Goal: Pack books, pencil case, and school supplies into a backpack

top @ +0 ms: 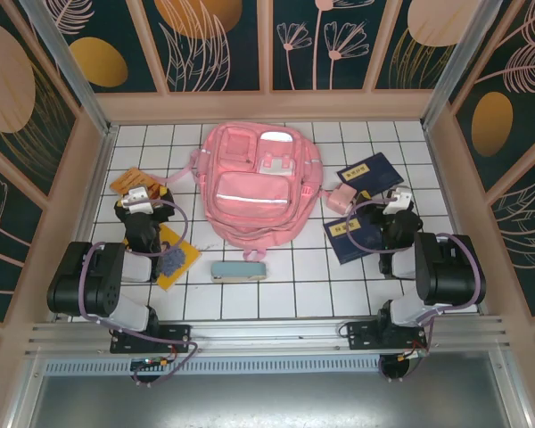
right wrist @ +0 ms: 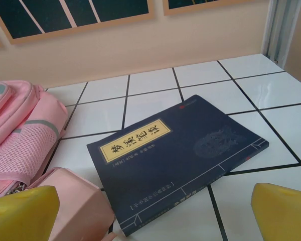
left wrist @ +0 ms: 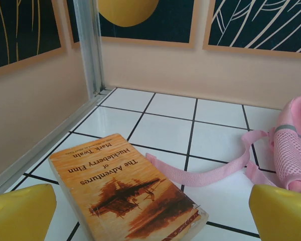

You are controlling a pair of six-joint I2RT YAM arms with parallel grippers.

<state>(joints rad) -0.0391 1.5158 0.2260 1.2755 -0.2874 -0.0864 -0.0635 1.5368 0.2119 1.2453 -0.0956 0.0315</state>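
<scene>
The pink backpack (top: 254,192) lies flat at the table's middle, its side also in the left wrist view (left wrist: 293,145) and right wrist view (right wrist: 20,130). An orange book (top: 125,181) (left wrist: 125,193) lies left of it, just ahead of my open left gripper (top: 141,193) (left wrist: 150,221). A yellow book (top: 174,259) lies beside the left arm. The pale blue pencil case (top: 239,270) sits in front of the backpack. Two navy books (top: 372,172) (top: 352,239) lie on the right. The far one (right wrist: 180,155) is ahead of my open right gripper (top: 395,197) (right wrist: 153,216). The small pink school supplies item (top: 341,196) (right wrist: 75,201) touches its near left corner.
A pink strap (left wrist: 210,173) trails from the backpack onto the tiles beside the orange book. Beige walls (top: 267,107) with metal corner posts (left wrist: 90,47) fence the white tiled table on three sides.
</scene>
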